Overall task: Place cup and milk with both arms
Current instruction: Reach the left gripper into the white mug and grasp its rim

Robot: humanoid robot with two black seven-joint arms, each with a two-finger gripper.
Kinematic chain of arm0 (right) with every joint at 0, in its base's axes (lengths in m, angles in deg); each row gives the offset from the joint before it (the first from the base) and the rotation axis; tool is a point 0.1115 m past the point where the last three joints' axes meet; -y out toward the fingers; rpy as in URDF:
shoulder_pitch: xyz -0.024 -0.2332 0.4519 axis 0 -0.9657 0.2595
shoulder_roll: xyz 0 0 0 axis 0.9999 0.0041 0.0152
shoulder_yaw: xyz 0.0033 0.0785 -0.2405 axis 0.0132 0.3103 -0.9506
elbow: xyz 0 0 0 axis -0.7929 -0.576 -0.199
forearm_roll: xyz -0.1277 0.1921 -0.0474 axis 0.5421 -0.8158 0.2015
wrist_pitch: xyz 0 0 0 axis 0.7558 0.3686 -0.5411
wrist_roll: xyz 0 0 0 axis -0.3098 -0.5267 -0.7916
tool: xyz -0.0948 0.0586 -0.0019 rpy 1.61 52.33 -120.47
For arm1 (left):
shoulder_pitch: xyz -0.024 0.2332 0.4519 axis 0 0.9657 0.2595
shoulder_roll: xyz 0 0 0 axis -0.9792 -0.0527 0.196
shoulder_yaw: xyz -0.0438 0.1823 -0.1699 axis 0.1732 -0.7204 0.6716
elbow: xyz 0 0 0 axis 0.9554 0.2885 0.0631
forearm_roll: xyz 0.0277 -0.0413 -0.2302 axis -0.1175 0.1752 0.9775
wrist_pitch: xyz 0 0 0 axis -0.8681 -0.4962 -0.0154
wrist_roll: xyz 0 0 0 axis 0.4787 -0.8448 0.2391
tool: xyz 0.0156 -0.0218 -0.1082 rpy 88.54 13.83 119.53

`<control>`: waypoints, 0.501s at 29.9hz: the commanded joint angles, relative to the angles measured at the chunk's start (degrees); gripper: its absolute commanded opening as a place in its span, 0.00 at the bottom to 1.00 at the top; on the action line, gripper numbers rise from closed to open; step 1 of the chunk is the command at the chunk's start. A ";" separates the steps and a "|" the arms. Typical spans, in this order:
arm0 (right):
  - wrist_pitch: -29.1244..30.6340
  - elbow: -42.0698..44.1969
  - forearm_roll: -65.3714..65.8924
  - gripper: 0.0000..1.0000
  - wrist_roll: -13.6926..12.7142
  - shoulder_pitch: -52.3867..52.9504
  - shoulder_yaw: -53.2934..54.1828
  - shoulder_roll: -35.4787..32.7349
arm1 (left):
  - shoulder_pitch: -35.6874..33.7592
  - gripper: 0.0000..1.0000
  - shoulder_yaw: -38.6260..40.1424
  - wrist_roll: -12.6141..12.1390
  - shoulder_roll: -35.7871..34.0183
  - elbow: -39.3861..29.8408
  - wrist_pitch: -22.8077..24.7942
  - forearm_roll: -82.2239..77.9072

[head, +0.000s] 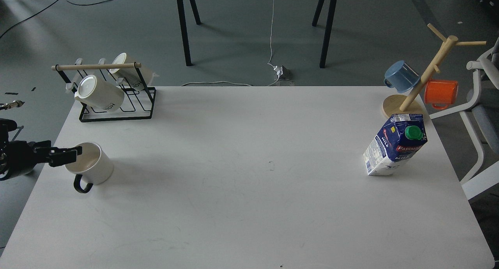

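The cup (pixel 90 167) is a white mug with a black loop handle. It stands upright near the table's left edge, handle toward the front. My left gripper (pixel 74 153) comes in from the left, level with the cup's rim, and its tip overlaps the rim's left side. It looks dark and side-on, so I cannot tell its fingers apart. The milk (pixel 394 144) is a dark blue and white carton with a green cap. It stands at the right side of the table. My right gripper is out of view.
A black wire rack (pixel 117 112) with two cream upturned mugs stands at the back left. A wooden mug tree (pixel 427 72) with a blue mug (pixel 401 76) and an orange mug (pixel 441 92) stands at the back right, just behind the milk. A white chair (pixel 481 117) is at the right.
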 commanded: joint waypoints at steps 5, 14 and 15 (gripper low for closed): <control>0.00 0.07 0.00 1.00 -0.01 -0.10 0.09 0.00 | 0.70 1.00 0.07 0.00 4.42 5.10 -0.07 0.04; 0.00 0.07 0.00 1.00 0.08 -0.45 0.00 0.00 | 2.55 0.99 0.25 0.00 6.00 7.73 -2.35 0.04; 0.00 0.07 0.00 1.00 0.08 -0.45 0.09 0.00 | 2.64 0.99 0.25 0.00 6.61 8.61 -2.88 0.04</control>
